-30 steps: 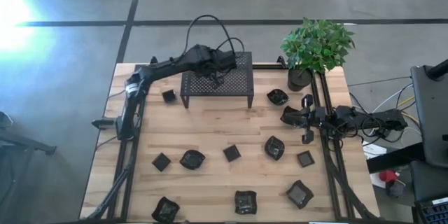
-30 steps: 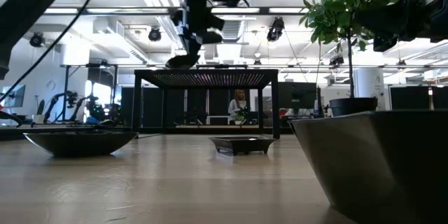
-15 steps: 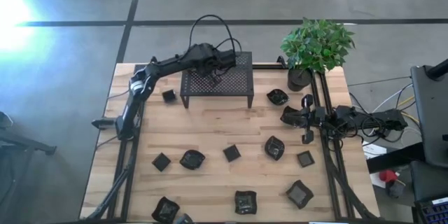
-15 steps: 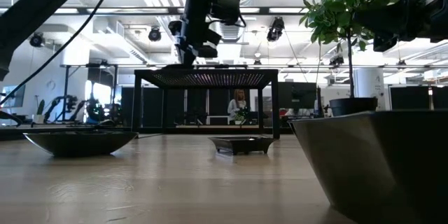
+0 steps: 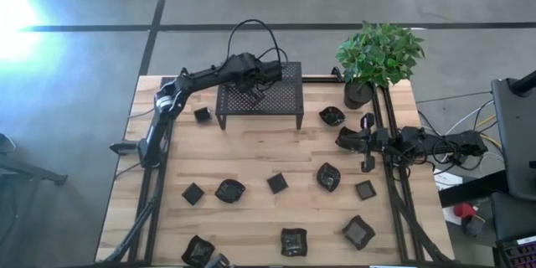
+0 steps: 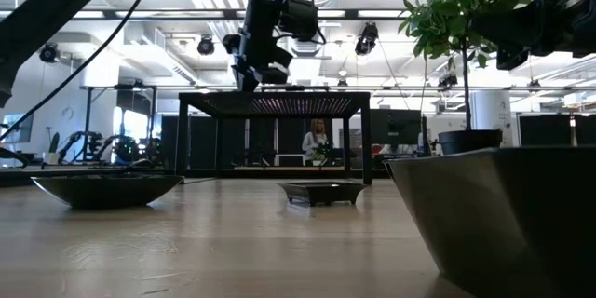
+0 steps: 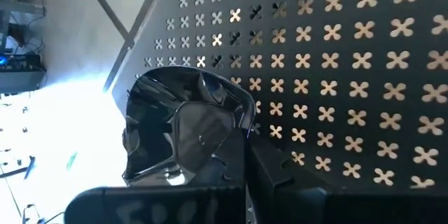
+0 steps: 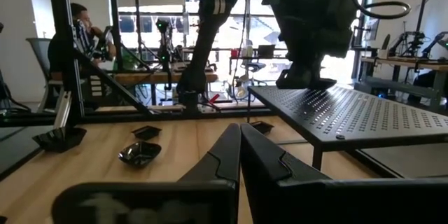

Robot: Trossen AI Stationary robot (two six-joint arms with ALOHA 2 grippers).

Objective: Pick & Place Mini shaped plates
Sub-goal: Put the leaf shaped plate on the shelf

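Placement step: left gripper (image 7: 210,161) pinched a mini plate (image 7: 183,134) against the rack (image 5: 260,95) top; release judged next. Right gripper (image 8: 240,155), pressed together, waited at right.

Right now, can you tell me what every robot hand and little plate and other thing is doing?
left gripper: over the rack, shut on a mini plate
right gripper: shut, empty, waiting at the table's right side
rack: standing on its legs
other mini plates: lying loose on the table
plant pot: upright at the back corner
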